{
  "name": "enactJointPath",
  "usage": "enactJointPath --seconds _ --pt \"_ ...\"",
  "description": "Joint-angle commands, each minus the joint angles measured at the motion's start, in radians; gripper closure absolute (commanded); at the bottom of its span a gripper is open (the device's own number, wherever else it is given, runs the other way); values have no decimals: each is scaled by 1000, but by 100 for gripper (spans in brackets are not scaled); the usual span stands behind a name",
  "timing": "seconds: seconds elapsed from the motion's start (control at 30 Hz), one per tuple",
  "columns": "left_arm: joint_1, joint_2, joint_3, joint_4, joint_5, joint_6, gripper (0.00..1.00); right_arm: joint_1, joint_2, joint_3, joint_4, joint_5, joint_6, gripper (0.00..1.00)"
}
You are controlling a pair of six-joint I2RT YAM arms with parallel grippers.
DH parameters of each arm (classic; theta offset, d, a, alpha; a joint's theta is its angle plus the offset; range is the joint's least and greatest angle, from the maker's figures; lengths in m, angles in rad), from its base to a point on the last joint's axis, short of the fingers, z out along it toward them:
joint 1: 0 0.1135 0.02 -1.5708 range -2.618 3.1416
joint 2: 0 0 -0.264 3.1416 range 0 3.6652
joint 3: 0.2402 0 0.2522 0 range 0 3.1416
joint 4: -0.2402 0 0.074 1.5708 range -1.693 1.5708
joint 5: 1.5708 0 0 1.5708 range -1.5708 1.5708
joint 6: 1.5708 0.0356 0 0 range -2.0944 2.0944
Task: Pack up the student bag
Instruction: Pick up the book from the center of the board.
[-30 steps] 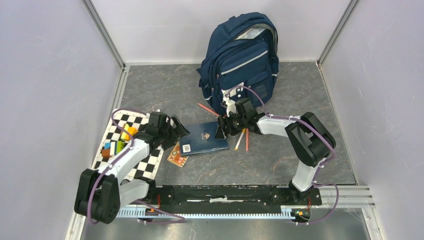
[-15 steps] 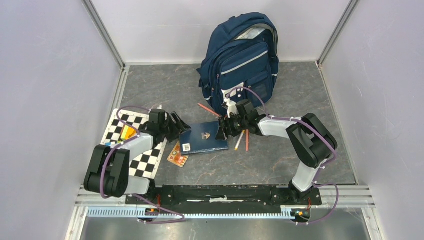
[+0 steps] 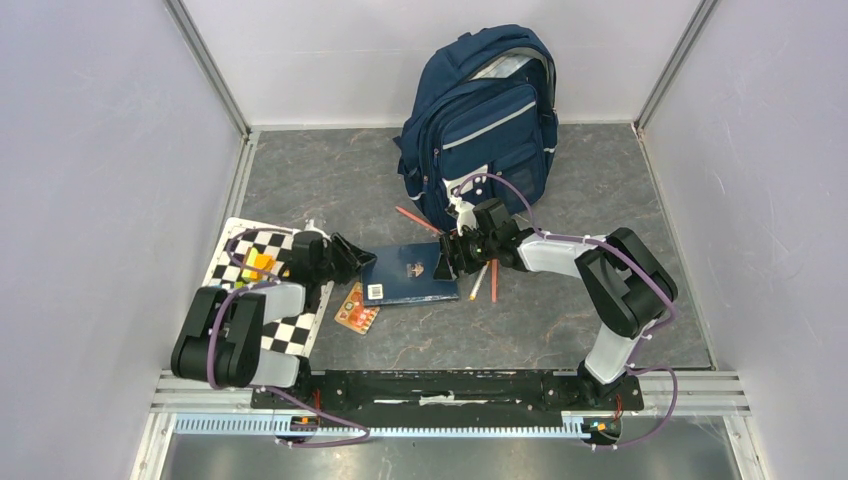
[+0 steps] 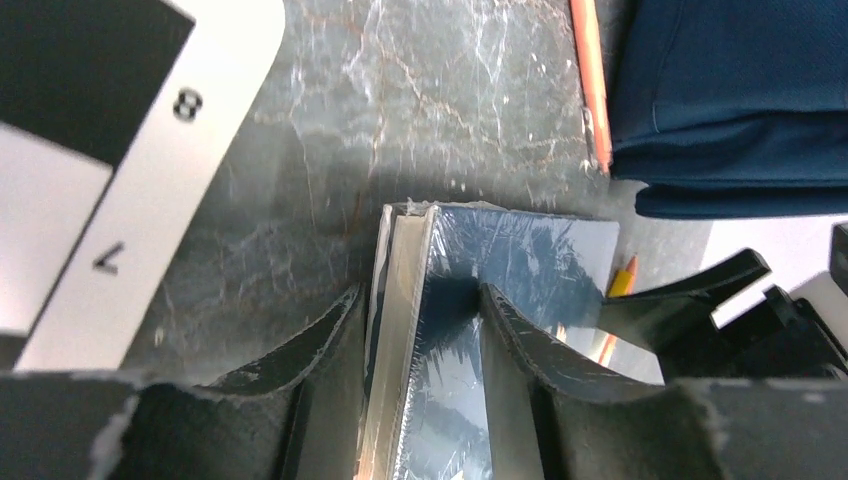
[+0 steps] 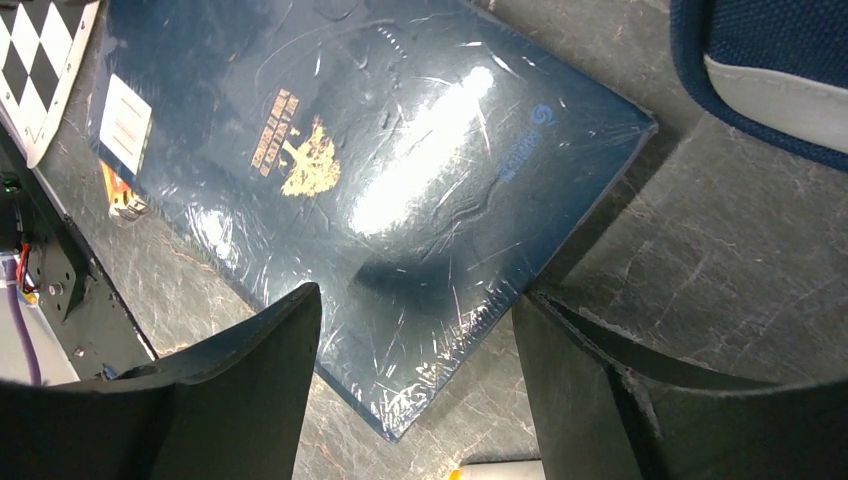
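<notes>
The student bag point(image 3: 490, 120), navy with grey stripes, stands upright at the back of the table; it also shows in the left wrist view point(image 4: 730, 90) and the right wrist view point(image 5: 770, 60). A shrink-wrapped dark blue book point(image 3: 410, 272) lies flat in front of it. My left gripper point(image 3: 345, 258) is at the book's left edge. In its wrist view one of the fingers point(image 4: 325, 350) sits under the book point(image 4: 520, 260) and the other on the cover, shut on it. My right gripper point(image 3: 445, 258) stands open over the book's right corner point(image 5: 350, 170), its fingertips point(image 5: 415, 300) astride that corner.
A checkered board point(image 3: 240, 262) with coloured blocks point(image 3: 258, 265) lies at the left. An orange card point(image 3: 355, 312) pokes out under the book. Loose pencils point(image 3: 482, 280) lie right of the book, another pencil point(image 3: 410, 217) by the bag's base. Walls enclose three sides.
My left gripper, already at the book, sank a little and its jaws closed from wide open onto the book's left edge. The right gripper has stayed put.
</notes>
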Motion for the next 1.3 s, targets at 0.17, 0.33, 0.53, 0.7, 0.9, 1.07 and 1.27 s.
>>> enactJointPath --seconds 0.17,0.33,0.53,0.7,0.9,1.07,1.27 --pt "-28 -293 -137 115 171 -202 97 21 30 -23 -124 49 -34 24" --pt "-21 -468 -158 82 196 -208 98 20 0 -25 -111 56 -58 23" --pt "-20 -555 -162 49 207 -184 98 20 -42 -49 -59 11 -73 22" --pt "-20 -602 -80 -62 232 -129 98 12 -113 -25 -92 26 -125 21" --pt "-19 -632 139 -336 268 26 98 -43 -291 2 -145 18 -190 8" --pt "-20 -596 288 -466 382 103 98 -63 -407 127 -226 7 -282 5" --pt "-20 -537 449 -630 594 198 98 -68 -415 354 -279 -151 -377 4"
